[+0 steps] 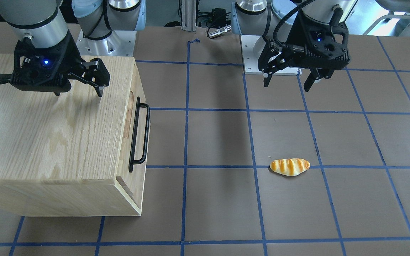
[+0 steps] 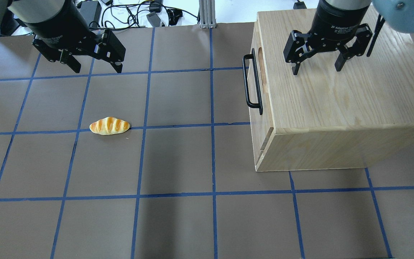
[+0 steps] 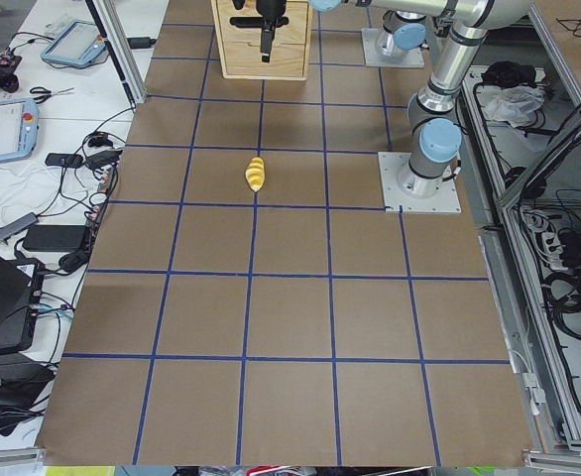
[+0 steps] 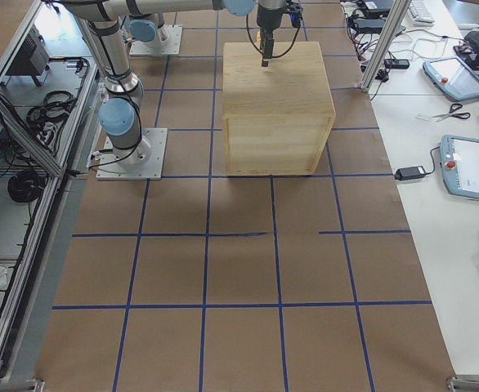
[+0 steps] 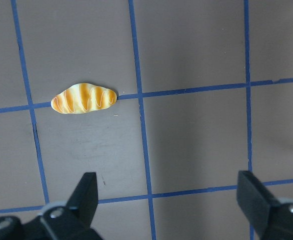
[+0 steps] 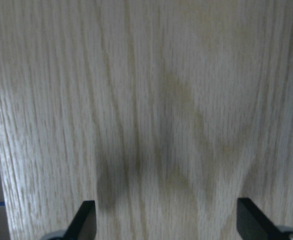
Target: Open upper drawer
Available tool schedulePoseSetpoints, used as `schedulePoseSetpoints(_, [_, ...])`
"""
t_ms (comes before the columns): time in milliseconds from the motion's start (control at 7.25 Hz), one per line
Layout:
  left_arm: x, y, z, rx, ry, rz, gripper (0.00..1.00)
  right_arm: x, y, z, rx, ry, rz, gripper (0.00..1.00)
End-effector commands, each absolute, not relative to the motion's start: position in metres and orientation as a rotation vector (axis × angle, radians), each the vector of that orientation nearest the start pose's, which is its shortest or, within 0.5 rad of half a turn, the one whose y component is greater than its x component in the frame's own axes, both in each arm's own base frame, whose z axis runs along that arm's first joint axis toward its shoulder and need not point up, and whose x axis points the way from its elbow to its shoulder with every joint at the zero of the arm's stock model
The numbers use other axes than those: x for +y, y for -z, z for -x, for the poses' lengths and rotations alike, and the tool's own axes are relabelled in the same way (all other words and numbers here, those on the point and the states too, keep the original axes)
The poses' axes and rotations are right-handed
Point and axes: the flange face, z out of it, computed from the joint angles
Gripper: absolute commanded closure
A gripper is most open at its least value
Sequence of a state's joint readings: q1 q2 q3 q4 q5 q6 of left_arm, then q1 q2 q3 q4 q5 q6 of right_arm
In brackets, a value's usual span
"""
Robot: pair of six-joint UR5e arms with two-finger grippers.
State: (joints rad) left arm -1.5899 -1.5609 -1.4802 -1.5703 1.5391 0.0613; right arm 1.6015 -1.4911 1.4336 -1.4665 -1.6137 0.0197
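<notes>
Drawer, just one, sat shut; one roll lay left of centre. My two grippers hung wide open, empty: right over the cabinet, left toward the far-left corner.

Bread roll, prob. toy, on taped table.

A robotics lab: brown table gridded with blue tape, teach pendants and loose cables (on a white bench) beyond its long edge.
</notes>
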Motion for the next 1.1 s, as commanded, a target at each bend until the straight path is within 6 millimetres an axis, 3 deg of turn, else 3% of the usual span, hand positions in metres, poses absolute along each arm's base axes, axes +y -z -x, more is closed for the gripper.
schedulePoseSetpoints(0, [-0.493, -0.537, 0.145, 3.164, 0.157, -0.126, 0.00, -0.516, -0.504, -0.145, 3.185, -0.074, 0.021, 0.00])
schedulePoseSetpoints(276, [-0.501, -0.526, 0.144, 3.165, 0.128, -0.123, 0.00, -0.516, -0.504, -0.145, 3.185, -0.074, 0.019, 0.00])
schedulePoseSetpoints(966, [-0.499, -0.530, 0.142, 3.157, 0.071, -0.095, 0.00, -0.516, -0.504, -0.145, 3.185, -0.074, 0.019, 0.00])
